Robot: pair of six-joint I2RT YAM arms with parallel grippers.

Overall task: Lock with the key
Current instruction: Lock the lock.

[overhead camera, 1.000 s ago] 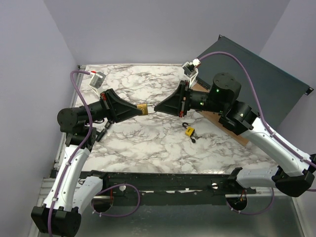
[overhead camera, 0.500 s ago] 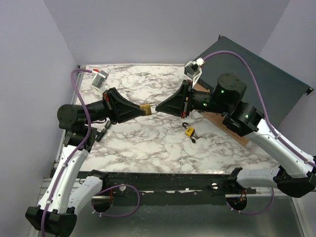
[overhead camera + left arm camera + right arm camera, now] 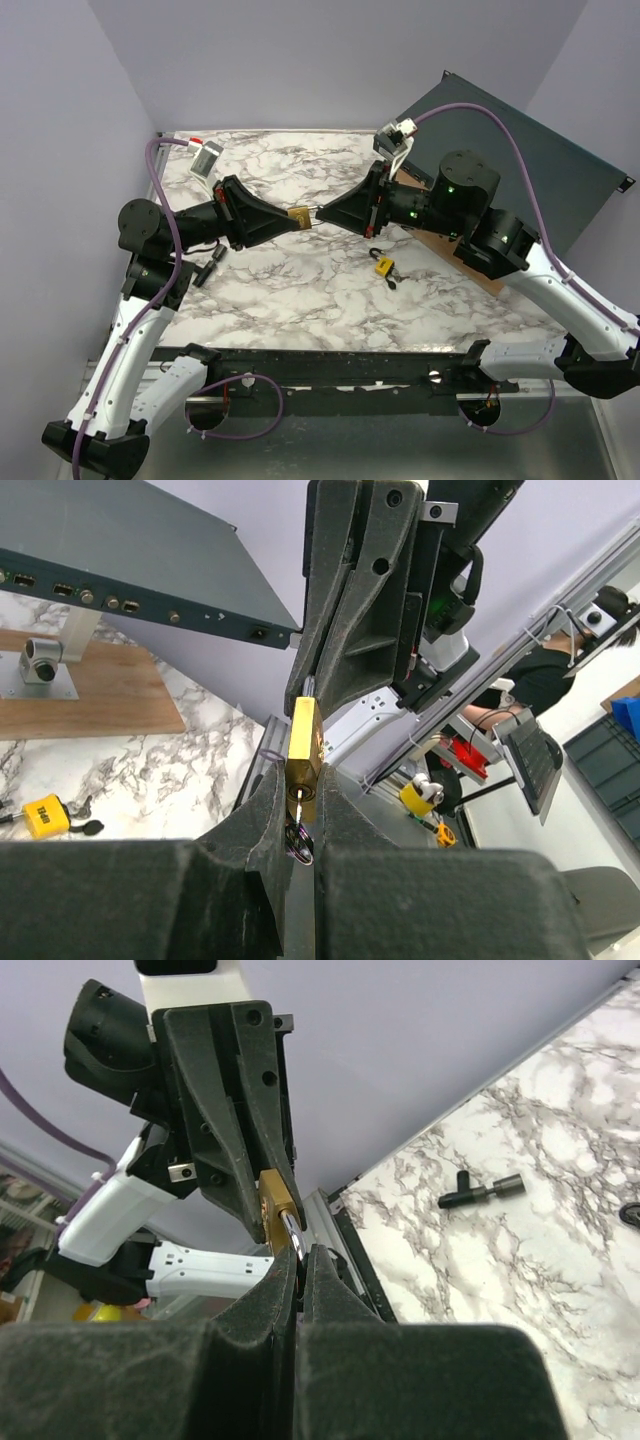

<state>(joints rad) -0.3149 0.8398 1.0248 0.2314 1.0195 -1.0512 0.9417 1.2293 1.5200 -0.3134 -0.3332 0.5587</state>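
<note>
- Padlock: brass padlock [image 3: 304, 742] held in the air above the middle of the marble table [image 3: 300, 300], touching no part of its surface, pinned between the two arms.
- Left gripper [image 3: 298, 810]: reaches in from the table's left side, fingers drawn narrow and clamped on the brass body at its keyhole end.
- Right gripper [image 3: 298, 1260]: reaches in from the table's right side, fingers pinched nearly together on the silver shackle [image 3: 289, 1226], tip to tip with the left one.
- Keyhole end: a dark loop [image 3: 297, 838] hangs there between the left fingers (the ring of a key sitting in the keyhole).
- Second lock: yellow padlock [image 3: 382, 265] lying on the table, right of its middle, shackle raised, with small dark keys [image 3: 394, 279] beside it.
- Black T-shaped piece [image 3: 480, 1190]: lying on the table near its left edge.
- Dark panel [image 3: 520, 150]: leaning over the table's far right corner.
</note>
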